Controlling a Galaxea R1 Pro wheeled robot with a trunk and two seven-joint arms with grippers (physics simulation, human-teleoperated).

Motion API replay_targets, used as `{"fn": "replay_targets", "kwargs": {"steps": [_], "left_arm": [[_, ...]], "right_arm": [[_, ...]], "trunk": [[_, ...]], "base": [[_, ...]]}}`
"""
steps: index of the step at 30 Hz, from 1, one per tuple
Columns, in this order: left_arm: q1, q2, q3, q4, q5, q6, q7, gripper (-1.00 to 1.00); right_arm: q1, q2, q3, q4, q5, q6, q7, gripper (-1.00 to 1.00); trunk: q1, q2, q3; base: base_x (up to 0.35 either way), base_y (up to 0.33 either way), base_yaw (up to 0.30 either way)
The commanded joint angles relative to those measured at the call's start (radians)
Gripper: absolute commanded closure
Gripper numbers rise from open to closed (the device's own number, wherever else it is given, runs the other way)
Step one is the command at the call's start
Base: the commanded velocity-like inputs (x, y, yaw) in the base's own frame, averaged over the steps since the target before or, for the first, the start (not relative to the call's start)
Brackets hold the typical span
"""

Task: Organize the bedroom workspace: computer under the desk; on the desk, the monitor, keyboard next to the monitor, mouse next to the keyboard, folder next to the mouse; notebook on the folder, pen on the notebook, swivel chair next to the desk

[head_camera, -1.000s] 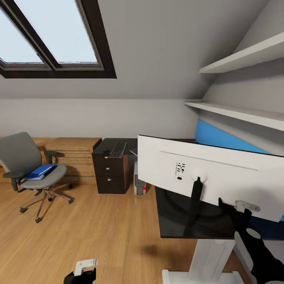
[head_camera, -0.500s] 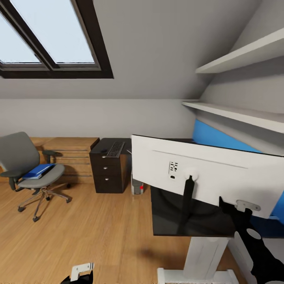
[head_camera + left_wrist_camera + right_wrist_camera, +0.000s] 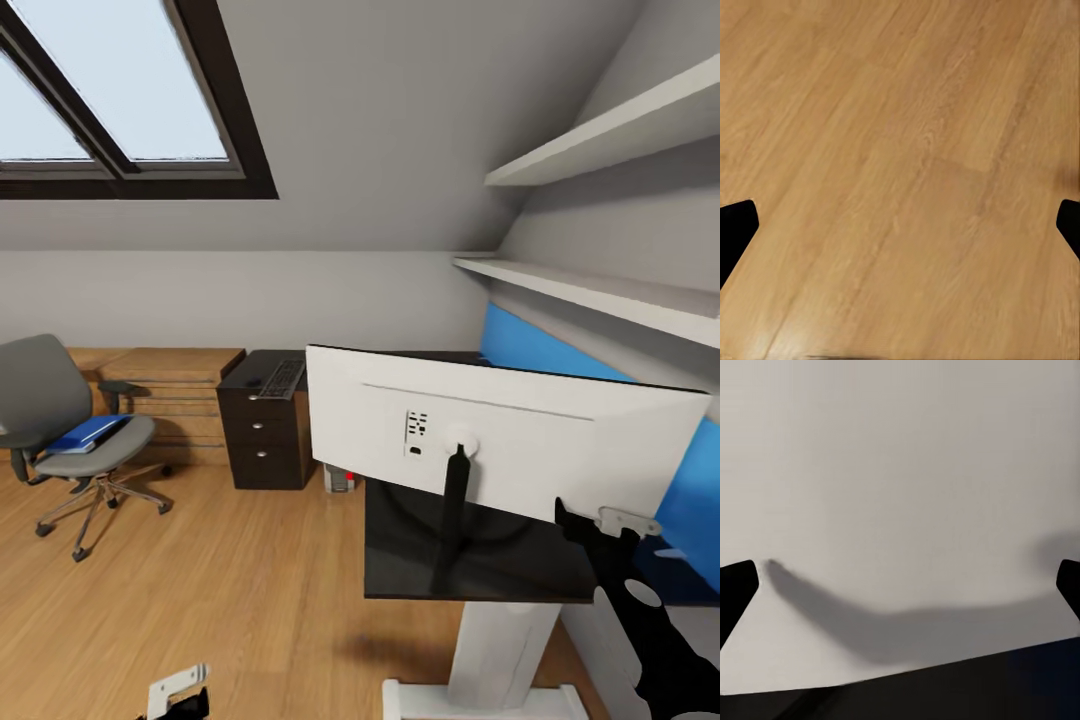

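The white back of the monitor (image 3: pixel 520 440) faces me; it stands on a black table (image 3: pixel 420 560) with a white pedestal. My right gripper (image 3: pixel 600 525) hangs open close to the monitor's lower right edge, and in the right wrist view the monitor (image 3: pixel 900 472) lies just beyond the wide-apart fingertips (image 3: pixel 735 585). My left gripper (image 3: pixel 175 690) is open low over the wooden floor (image 3: pixel 900 180). At the left stands the grey swivel chair (image 3: pixel 40 385) with the blue folder (image 3: pixel 85 432) on its seat. The keyboard (image 3: pixel 283 377) lies on the dark desk (image 3: pixel 262 440). The computer (image 3: pixel 340 480) sits beneath that desk.
A low wooden cabinet (image 3: pixel 175 365) stands behind the chair. White shelves (image 3: pixel 600 290) and a blue panel (image 3: pixel 545 355) line the right wall under the sloped ceiling. Open wooden floor (image 3: pixel 220 580) stretches between me, the chair and the desk.
The whole picture has slid leftward, so the camera has moved; the monitor table sits nearer the middle now. Both grippers stay open with nothing taken hold of.
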Motion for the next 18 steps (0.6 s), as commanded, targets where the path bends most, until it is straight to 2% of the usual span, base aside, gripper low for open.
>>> {"fn": "replay_targets", "kwargs": {"steps": [1,4,9,12,18], "left_arm": [[-0.001,0.000,0.008,0.000,0.010,-0.005,0.001,-1.00],[-0.001,0.000,0.034,0.000,0.010,-0.005,0.001,-1.00],[-0.001,0.000,0.045,0.000,0.009,-0.005,0.000,-1.00],[-0.001,-0.001,0.046,0.000,0.009,-0.004,0.000,-1.00],[-0.001,-0.001,0.046,0.001,0.008,-0.004,0.000,-1.00]], "right_arm": [[0.000,0.000,0.002,0.000,-0.010,-0.004,-0.002,-1.00],[0.000,0.000,0.002,0.000,-0.010,-0.004,-0.002,-1.00],[0.000,0.000,0.002,0.000,-0.010,-0.004,-0.003,-1.00],[0.000,0.000,0.002,0.000,-0.010,-0.004,-0.002,-1.00],[0.000,0.000,0.003,0.001,-0.009,-0.004,-0.002,-1.00]], "trunk": [[0.000,-0.001,-0.001],[0.000,-0.001,-0.001],[0.000,-0.001,-0.001],[0.000,-0.001,-0.001],[0.000,-0.001,-0.001]], "base": [[0.001,-0.005,0.092],[0.001,-0.003,0.154],[0.000,-0.001,0.204],[0.000,0.000,0.083],[0.219,0.000,0.010]]}}
